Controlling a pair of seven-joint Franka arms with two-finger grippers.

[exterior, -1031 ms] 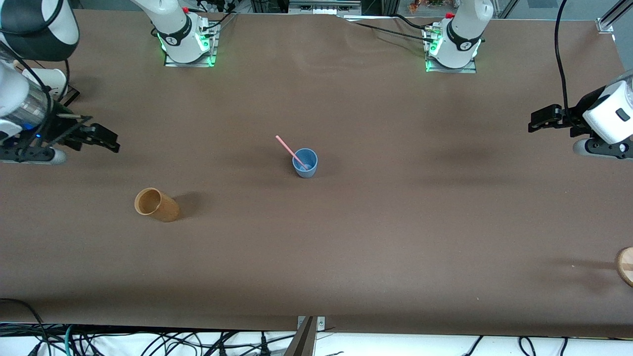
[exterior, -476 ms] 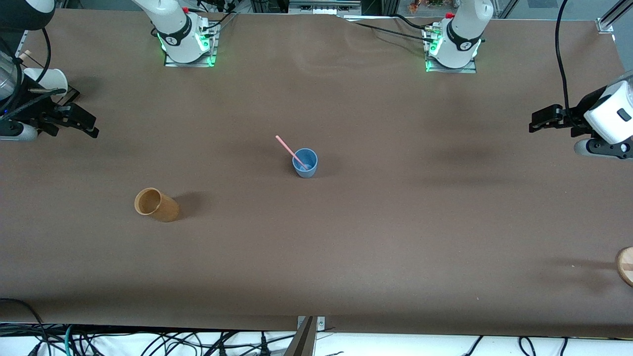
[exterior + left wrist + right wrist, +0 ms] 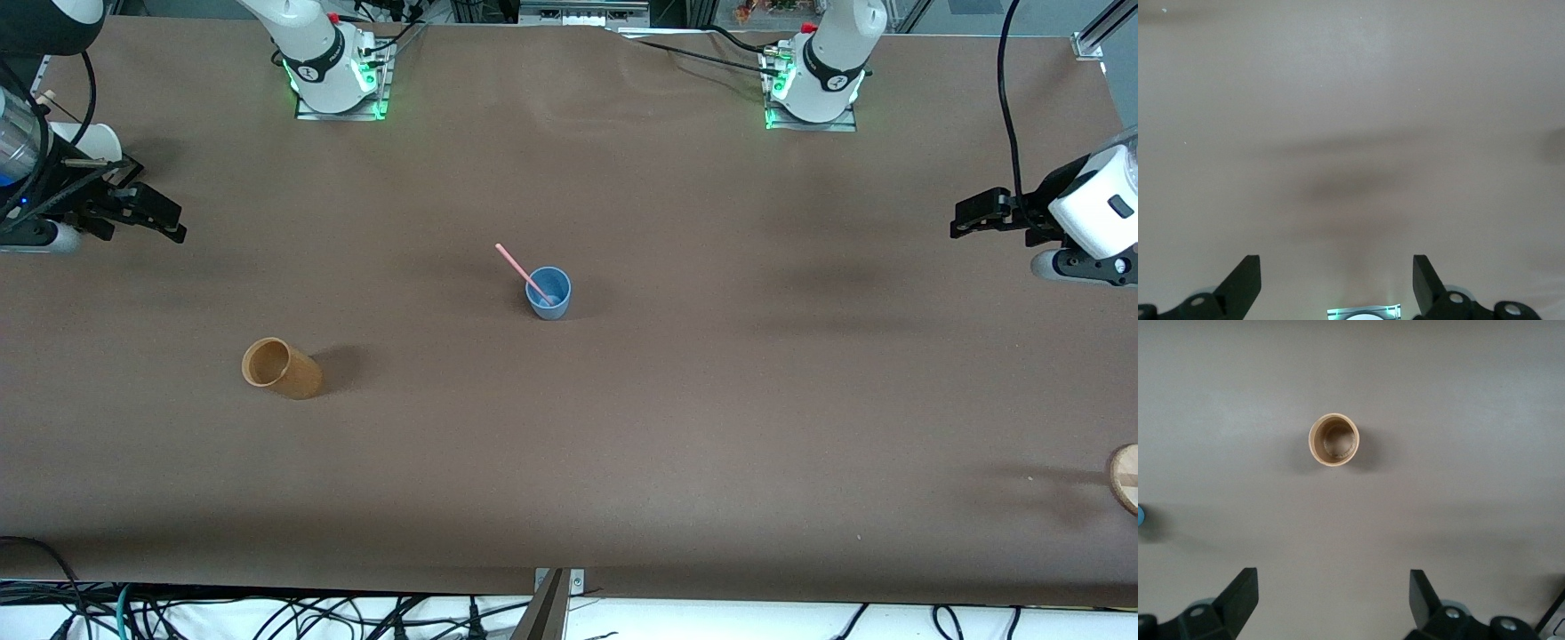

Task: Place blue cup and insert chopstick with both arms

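Blue cup holding chopstick stands well apart from both grippers.

Matt brown covering on the table — smooth, faintly creased. Blue cup of smooth matt plastic, as it looks — tan cup more like paper or wood. Chopstick pink, smooth.

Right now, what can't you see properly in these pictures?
- The thin pink chopstick: its lower end is hidden inside the small blue-grey cup in the front view.
- The round wooden thing is cut off by the front view's edge.
- The blue-grey cup is only a sliver at the right wrist view's edge.
- The left claw and right claw, both open, show only their tips in the wrist views.
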